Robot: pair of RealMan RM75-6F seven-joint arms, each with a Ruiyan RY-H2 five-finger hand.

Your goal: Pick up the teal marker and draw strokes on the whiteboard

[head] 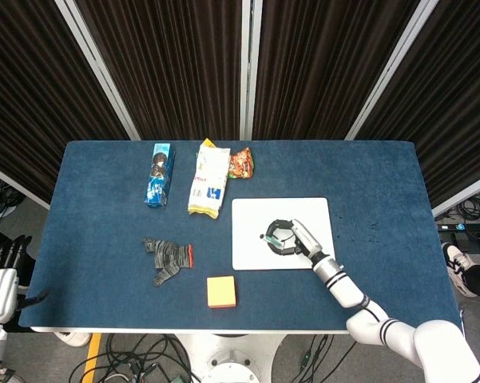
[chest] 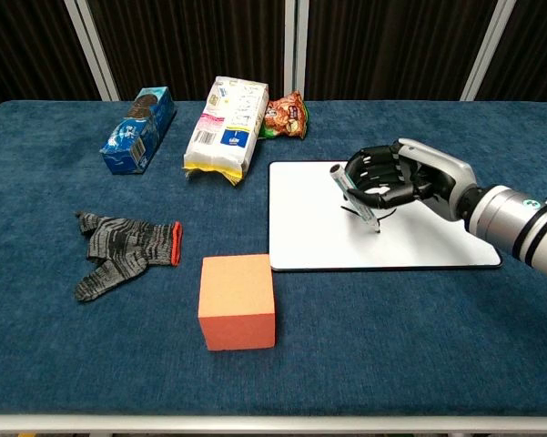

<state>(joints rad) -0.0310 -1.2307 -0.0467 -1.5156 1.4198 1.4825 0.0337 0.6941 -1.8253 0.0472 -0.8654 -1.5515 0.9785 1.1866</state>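
I'm mid-stroke, my right hand (chest: 396,182) with fingers curled tight round the teal marker (chest: 356,199), tip on the whiteboard (chest: 319,238) near its middle, so next I'd drag it steadily

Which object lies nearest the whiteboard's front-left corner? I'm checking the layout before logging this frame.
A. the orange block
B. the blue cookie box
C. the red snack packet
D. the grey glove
A: in the chest view the orange block sits just off the front-left corner of the whiteboard, while the other three lie farther away.
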